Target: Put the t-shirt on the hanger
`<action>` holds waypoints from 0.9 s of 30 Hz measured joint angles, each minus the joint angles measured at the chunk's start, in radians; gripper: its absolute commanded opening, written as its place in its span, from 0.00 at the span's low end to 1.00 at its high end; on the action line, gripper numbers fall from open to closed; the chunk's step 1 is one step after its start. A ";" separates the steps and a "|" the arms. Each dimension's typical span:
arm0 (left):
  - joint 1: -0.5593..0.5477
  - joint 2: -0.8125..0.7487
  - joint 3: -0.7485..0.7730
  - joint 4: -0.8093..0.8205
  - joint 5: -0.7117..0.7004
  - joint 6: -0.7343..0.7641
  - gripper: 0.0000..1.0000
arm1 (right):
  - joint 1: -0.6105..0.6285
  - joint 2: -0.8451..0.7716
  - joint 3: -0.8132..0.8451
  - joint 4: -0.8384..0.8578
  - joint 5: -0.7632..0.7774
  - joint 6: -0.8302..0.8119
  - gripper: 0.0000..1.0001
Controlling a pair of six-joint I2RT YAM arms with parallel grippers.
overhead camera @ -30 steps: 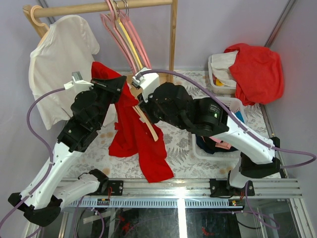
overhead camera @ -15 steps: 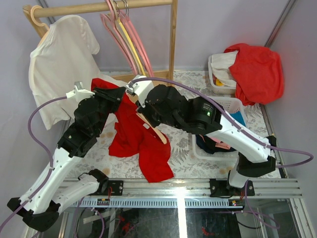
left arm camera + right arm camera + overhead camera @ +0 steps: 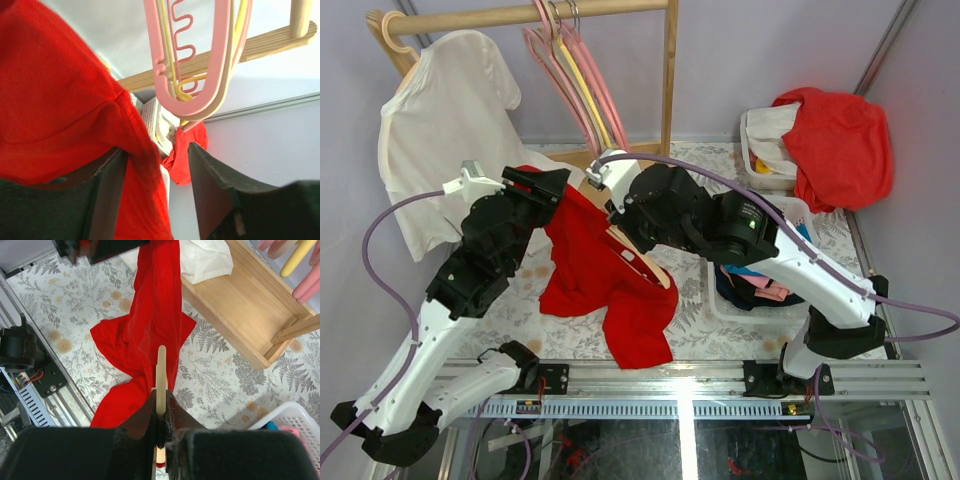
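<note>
The bright red short-sleeved cloth t-shirt [image 3: 605,275] hangs in a long rumpled fall from up at the left gripper [image 3: 156,150] down to the fern-patterned table [image 3: 710,305], where its lower part lies heaped near the front edge. That gripper's 2 fingers [image 3: 111,195] stand apart, and a fold of red cloth lies draped over 1 of them, not pinched. The right gripper [image 3: 160,401] is clamped tight on the pale natural-wood clothes hanger with flat sloping arms [image 3: 161,372], edge-on in its own view; 1 arm of it lies against the hanging cloth, though I cannot tell whether it is inside the shirt. The shirt looks light, limp and quick to slide off anything smooth, so I would guess it wants taking at a doubled seam, collar or shoulder, where the cloth is thicker and will not slip through. The hanger is stiff and thin, best held near its middle. No brand, label or writing can be read anywhere on either.
</note>
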 measured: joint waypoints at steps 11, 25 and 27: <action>0.000 -0.031 0.125 -0.140 -0.093 0.100 0.60 | -0.007 -0.093 -0.114 0.001 0.000 -0.001 0.00; 0.000 -0.015 0.098 -0.213 -0.171 0.134 0.78 | -0.008 -0.158 -0.124 -0.055 -0.008 0.001 0.00; 0.000 0.005 0.098 -0.213 -0.171 0.134 0.79 | -0.008 -0.171 -0.132 -0.057 -0.011 0.003 0.00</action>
